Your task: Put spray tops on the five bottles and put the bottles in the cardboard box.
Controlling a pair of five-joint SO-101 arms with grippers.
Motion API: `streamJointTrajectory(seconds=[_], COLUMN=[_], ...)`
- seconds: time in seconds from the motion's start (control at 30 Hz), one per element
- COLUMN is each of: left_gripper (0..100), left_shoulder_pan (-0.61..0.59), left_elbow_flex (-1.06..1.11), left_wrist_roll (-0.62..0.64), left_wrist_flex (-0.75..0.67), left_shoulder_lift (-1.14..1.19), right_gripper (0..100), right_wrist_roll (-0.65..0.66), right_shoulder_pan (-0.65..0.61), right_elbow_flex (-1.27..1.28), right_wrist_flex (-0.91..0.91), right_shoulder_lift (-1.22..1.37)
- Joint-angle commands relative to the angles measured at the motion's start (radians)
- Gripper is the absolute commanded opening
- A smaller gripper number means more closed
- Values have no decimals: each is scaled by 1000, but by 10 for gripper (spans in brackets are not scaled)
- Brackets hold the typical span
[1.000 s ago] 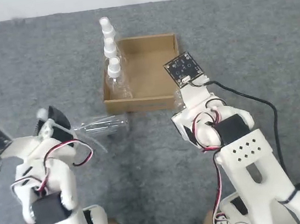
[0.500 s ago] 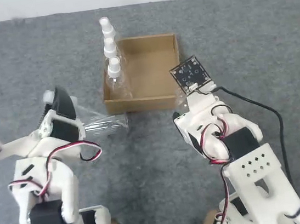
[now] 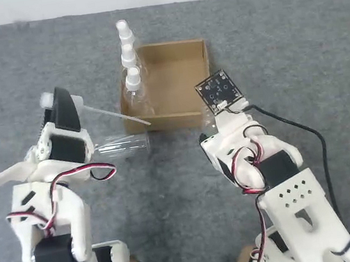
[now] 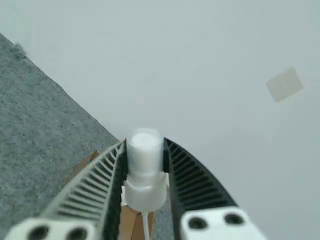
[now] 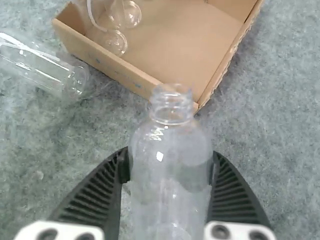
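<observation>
Left pincer (image 4: 145, 148) is clenching a white spray top (image 4: 145, 186) by its collar, holding it raised above the carpet (image 3: 279, 40) with its thin dip tube (image 3: 118, 114) slanting toward the cardboard box (image 3: 179, 115). Right pincer (image 5: 170, 165) is grasping an uncapped clear bottle (image 5: 171, 135) around its body, mouth up, just in front of the box's near wall. Three capped bottles (image 3: 133, 85) are standing along one side of the box, and a spare bottle (image 3: 123, 145) is lying on its side on the carpet near that wall. By my reading the fourth bottle is being capped. The next move is calling for the tube's tip to be threaded into the open neck, then the top lowered and twisted down, and the tube is looking thin enough to bend off line. The held bottle's base is being cut off in the right wrist view, the wrist board (image 3: 220, 91) is covering most of it from above, and the tube's end is running out of the left wrist view.
</observation>
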Motion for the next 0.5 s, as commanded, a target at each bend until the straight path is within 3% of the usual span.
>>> streamJointTrajectory(seconds=[0.0,0.3,0.47], left_gripper=[11,11,11], left_shoulder_pan=[-21,-138,-144], left_elbow_flex=[-36,-31,-30], left_wrist_roll=[29,106,117], left_wrist_flex=[-5,26,37], left_shoulder_lift=[-23,-23,-23], right_gripper=[117,117,118], right_wrist_roll=[0,12,32], right_shoulder_pan=[-12,-59,-79], right_elbow_flex=[12,40,51], right_wrist_flex=[-67,-99,-101], right_shoulder_lift=[-45,-45,-45])
